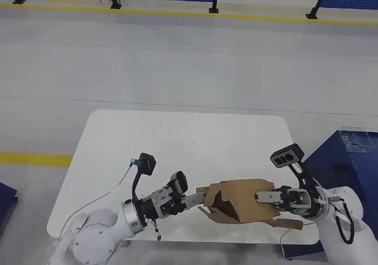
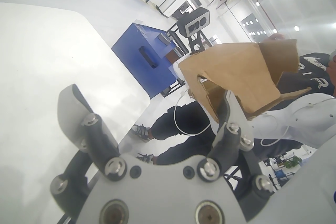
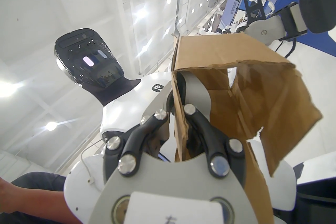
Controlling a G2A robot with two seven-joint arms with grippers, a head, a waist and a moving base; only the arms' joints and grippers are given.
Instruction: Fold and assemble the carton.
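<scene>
A brown carton (image 1: 242,199), partly unfolded with loose flaps, hangs between both grippers over the front edge of the white table (image 1: 176,139). My right gripper (image 1: 263,197) holds it from the right. In the right wrist view this gripper (image 3: 177,93) is shut on one wall of the carton (image 3: 252,93), with a finger on each side of the cardboard. My left gripper (image 1: 195,197) sits at the carton's left end. In the left wrist view it (image 2: 149,96) is open wide, and one of its fingers (image 2: 233,109) lies against a torn flap of the carton (image 2: 231,70).
A blue bin (image 1: 361,165) stands just past the table's right edge, and it appears as a blue bin (image 2: 139,51) in the left wrist view. The table's back and middle are bare white surface. Yellow floor lines run beyond it.
</scene>
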